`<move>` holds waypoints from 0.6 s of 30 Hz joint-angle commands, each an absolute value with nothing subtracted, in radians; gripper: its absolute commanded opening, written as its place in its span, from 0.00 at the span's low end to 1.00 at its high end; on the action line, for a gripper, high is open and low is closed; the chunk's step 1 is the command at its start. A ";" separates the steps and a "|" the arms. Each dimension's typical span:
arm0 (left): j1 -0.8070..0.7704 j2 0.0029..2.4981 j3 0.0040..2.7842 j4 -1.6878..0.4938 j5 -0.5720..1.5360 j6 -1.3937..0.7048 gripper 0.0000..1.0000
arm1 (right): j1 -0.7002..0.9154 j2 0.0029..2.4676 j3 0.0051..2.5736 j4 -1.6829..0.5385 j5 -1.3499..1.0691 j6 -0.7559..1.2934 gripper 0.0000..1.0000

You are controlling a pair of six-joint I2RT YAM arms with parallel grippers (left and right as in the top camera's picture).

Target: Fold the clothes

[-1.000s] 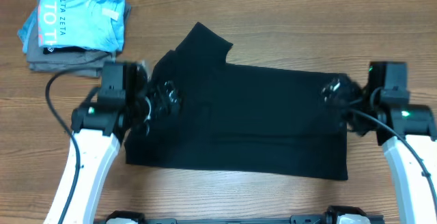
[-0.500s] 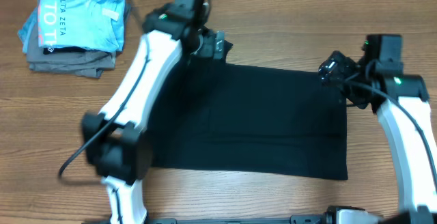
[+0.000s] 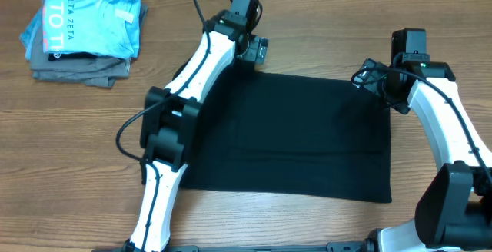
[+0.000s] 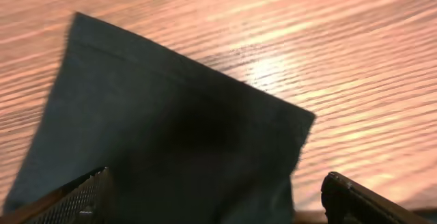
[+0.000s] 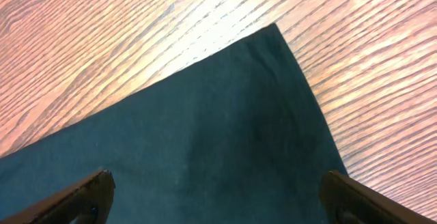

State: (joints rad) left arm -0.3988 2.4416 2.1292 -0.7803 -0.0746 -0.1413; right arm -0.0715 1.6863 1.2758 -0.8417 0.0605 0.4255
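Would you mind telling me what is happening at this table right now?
Two robot arms are working on a plain black short-sleeved T-shirt, which lies flat on the wooden table. The left gripper is over the shirt's far left sleeve and the right gripper is over its far right corner. Both are open and hold nothing. A folded light blue T-shirt sits on folded grey garments off to the far left.
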 commanded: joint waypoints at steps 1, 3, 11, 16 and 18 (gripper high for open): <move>-0.425 2.498 2.160 -0.757 -0.131 -0.072 1.00 | -0.074 1.680 1.305 -0.837 0.086 0.422 1.00; -0.430 2.510 2.160 -0.744 -0.134 -0.066 1.00 | -0.074 1.680 1.304 -0.838 0.085 0.422 1.00; -0.450 2.520 2.160 -0.698 -0.149 -0.063 0.99 | -0.074 1.680 1.304 -0.841 0.086 0.422 1.00; -0.449 2.539 2.160 -0.696 -0.167 -0.063 0.82 | -0.074 1.680 1.304 -0.838 0.086 0.422 1.00; -0.449 2.561 2.160 -0.694 -0.168 -0.063 0.82 | -0.074 1.680 1.304 -0.834 0.086 0.422 1.00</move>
State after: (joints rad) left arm -0.4454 2.5111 2.1326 -0.7017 -0.1390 -0.0761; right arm -0.0715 1.6863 1.2758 -0.8410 0.0708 0.4252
